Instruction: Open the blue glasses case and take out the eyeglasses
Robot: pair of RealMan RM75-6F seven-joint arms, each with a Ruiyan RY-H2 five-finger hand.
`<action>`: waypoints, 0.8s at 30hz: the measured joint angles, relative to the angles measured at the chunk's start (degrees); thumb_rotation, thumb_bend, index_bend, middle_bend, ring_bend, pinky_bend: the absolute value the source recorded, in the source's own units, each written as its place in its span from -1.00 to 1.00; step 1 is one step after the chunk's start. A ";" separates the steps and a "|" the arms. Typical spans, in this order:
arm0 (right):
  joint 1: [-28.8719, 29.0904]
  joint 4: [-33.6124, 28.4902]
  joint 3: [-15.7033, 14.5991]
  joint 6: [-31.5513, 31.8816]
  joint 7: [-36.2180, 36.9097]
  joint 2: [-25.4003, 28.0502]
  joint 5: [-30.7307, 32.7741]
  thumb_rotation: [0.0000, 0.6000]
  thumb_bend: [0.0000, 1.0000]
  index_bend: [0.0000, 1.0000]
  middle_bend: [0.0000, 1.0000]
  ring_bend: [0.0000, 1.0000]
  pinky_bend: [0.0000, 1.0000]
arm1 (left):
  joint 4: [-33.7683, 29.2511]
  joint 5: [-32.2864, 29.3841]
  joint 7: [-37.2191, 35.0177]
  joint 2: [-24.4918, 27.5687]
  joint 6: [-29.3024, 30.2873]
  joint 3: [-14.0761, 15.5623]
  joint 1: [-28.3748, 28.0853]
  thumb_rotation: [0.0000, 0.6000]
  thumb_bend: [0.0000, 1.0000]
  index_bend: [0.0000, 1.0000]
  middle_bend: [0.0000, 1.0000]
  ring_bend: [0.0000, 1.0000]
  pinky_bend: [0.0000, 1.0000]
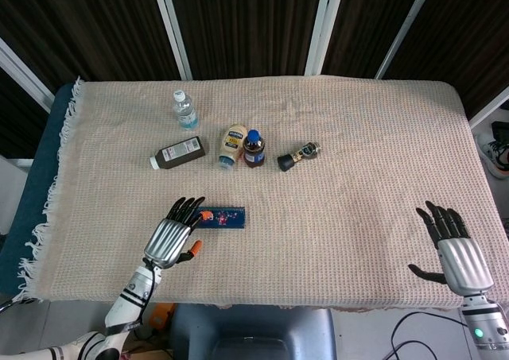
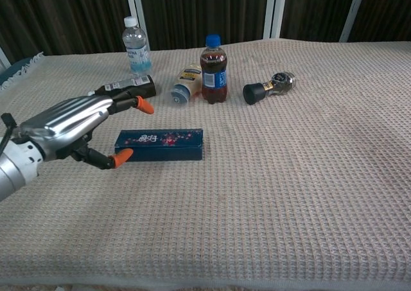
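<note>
— The fingers (image 1: 184, 210) on the left hand (image 1: 171, 237), what are they doing from up top?

— Spread apart, holding nothing, their tips over the left end of the blue glasses case (image 1: 220, 218). The case lies shut on the cloth-covered table (image 1: 358, 153), in front of the row of bottles. The right hand (image 1: 455, 249) sits at the near right edge, fingers splayed too, well apart from the case.

— And from the chest camera?

— The left hand (image 2: 70, 127) hovers just left of the glasses case (image 2: 164, 144), fingers apart, an orange-tipped thumb near its left end. I cannot tell whether it touches. The right hand doesn't show there. A cola bottle (image 2: 214, 71) stands behind.
</note>
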 measured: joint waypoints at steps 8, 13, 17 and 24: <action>-0.02 0.00 0.06 -0.13 0.99 0.61 0.19 1.00 -0.63 -1.00 -1.00 -1.00 -1.00 | 7.45 -6.93 2.09 -7.11 -3.12 -3.22 -5.05 1.00 -0.34 -0.52 -1.00 -1.00 -1.00; 0.03 0.00 0.10 -0.22 1.49 0.81 0.25 1.00 -0.63 -1.00 -1.00 -1.00 -1.00 | 9.81 -9.27 3.31 -9.91 -3.71 -4.16 -7.28 1.00 -0.32 -0.43 -1.00 -1.00 -1.00; 0.01 0.01 0.09 -0.17 1.92 1.00 0.18 1.00 -0.63 -1.00 -1.00 -1.00 -1.00 | 11.47 -10.76 4.06 -11.43 -3.85 -4.46 -8.42 1.00 -0.31 -0.38 -1.00 -1.00 -1.00; -0.07 0.07 0.05 0.01 2.65 1.32 -0.02 1.00 -0.63 -1.00 -1.00 -1.00 -1.00 | 14.07 -13.72 5.10 -12.79 -4.00 -5.04 -9.92 1.00 -0.29 -0.31 -1.00 -1.00 -1.00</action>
